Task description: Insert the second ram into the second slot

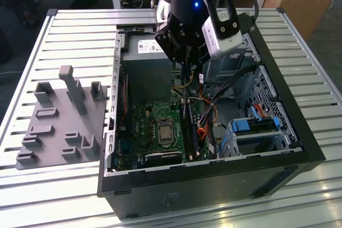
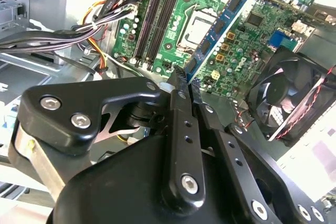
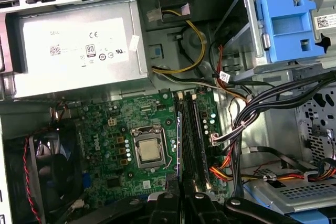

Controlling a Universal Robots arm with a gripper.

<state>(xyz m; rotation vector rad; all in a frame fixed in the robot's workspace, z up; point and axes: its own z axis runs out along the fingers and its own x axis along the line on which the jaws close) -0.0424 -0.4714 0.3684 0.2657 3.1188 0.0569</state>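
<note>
We find the gripper [image 2: 187, 80] closed, its two black fingers [image 2: 181, 124] clamped on one end of the second ram [image 2: 223, 27]. In the second wrist view the blue stick runs out from the fingertips over the motherboard [image 1: 144, 126], with its chips showing. It is not seated. The dark memory slots [image 2: 157, 19] lie apart from it, on the other side of the CPU socket [image 2: 197, 24].

In the first wrist view the stick appears edge-on as a thin line between the socket and the slots, just beside the slots. We cannot tell which slot is the second, nor whether either holds a module.

In the exterior view the gripper hangs inside the open top of the black computer case [image 1: 214, 185], above the board.

Around the board we note:
- a black fan [image 2: 291, 95] with red wires;
- a grey power supply [image 3: 73, 45];
- a bundle of black and coloured cables [image 2: 68, 30];
- a light-blue drive-bay latch [image 3: 286, 17].

The case rests on a slatted metal table [image 1: 69, 30]. A grey fixture plate [image 1: 59, 121] lies beside it, on the exterior view's left.
</note>
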